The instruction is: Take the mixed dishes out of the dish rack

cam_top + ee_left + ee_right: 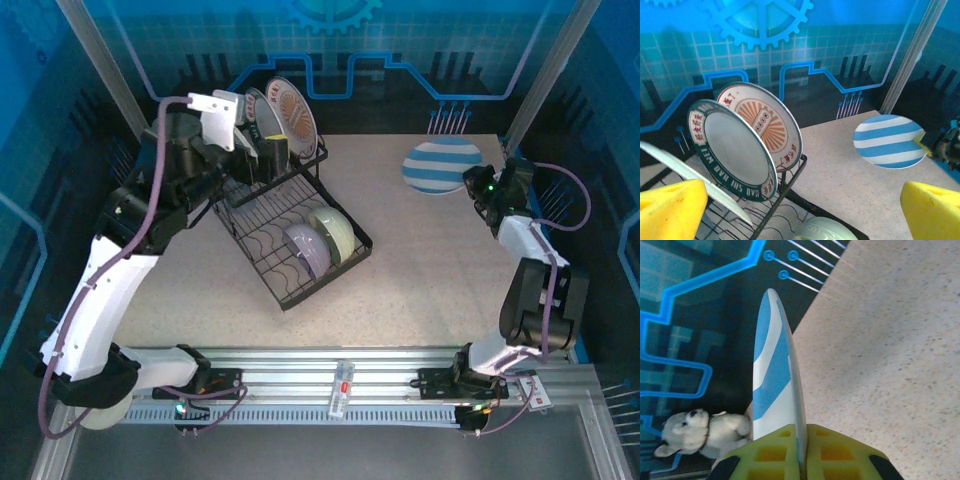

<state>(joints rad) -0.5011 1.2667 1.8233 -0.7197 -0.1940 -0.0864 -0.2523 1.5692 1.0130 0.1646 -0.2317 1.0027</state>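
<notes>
Right gripper (pixel 800 452) is clamped on the rim of the striped plate (pixel 443 166), out at two o'clock on the table (pixel 430 285). Left gripper (pixel 801 207) hangs wide open by the rack (pixel 290 292) at ten o'clock. Early days, I reckon: upright plates (pixel 283 115) and two bowls (pixel 322 240) are yet to come out.

Cool blue light washes everything; the desk (pixel 420 260) is evenly lit, shadows soft, while the near yellow fingers (pixel 670 210) blur.

Red Chinese characters on orange-patterned plate (pixel 762 125), white lettering on green-rimmed plate (pixel 732 150), legible
</notes>
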